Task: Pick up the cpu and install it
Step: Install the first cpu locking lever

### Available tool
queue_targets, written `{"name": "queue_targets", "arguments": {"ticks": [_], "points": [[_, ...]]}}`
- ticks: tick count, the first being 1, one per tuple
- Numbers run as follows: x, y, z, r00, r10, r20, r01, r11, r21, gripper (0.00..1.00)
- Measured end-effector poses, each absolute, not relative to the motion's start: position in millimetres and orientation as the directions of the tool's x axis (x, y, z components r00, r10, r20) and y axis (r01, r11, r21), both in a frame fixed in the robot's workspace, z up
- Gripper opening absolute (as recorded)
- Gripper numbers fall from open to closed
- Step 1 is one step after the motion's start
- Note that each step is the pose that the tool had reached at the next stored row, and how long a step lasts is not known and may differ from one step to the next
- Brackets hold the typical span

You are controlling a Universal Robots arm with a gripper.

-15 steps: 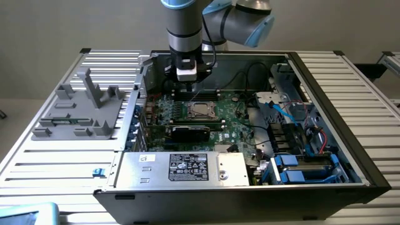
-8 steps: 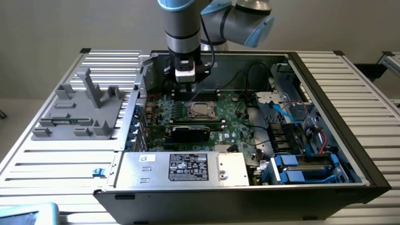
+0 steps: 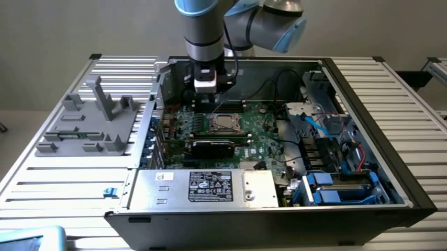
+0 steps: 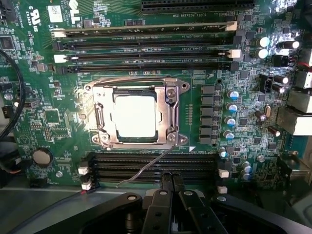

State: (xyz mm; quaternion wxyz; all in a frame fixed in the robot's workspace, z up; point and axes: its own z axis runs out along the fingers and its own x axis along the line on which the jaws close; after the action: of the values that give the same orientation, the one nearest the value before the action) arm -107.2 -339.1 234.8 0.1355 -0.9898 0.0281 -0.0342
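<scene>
The cpu [image 4: 135, 116] lies flat in its socket [image 4: 171, 117], just beyond and below the pincer [image 4: 171, 181], tips pressed together, pinching nothing

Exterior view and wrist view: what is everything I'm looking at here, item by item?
table: one, silver slats, under everything
computer case: one, black, open, on the table
fixture: one, grey, on the table, exterior view's left of the case
motherboard: one, green, inside the case
cpu: one, silver-beige, in the metal-framed socket on the motherboard
power supply: one, silver, inside the case
arm: one, grey and blue, reaching into the case
gripper: one, black, shut, empty, over the motherboard near the socket
</scene>
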Motion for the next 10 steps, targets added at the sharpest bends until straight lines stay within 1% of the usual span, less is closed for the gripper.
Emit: {"name": "queue_targets", "arguments": {"ticks": [10], "points": [[-108.8,-339.2,221.5,0.991,-0.113,0.065,-0.092,-0.958,-0.273,0.11]]}}
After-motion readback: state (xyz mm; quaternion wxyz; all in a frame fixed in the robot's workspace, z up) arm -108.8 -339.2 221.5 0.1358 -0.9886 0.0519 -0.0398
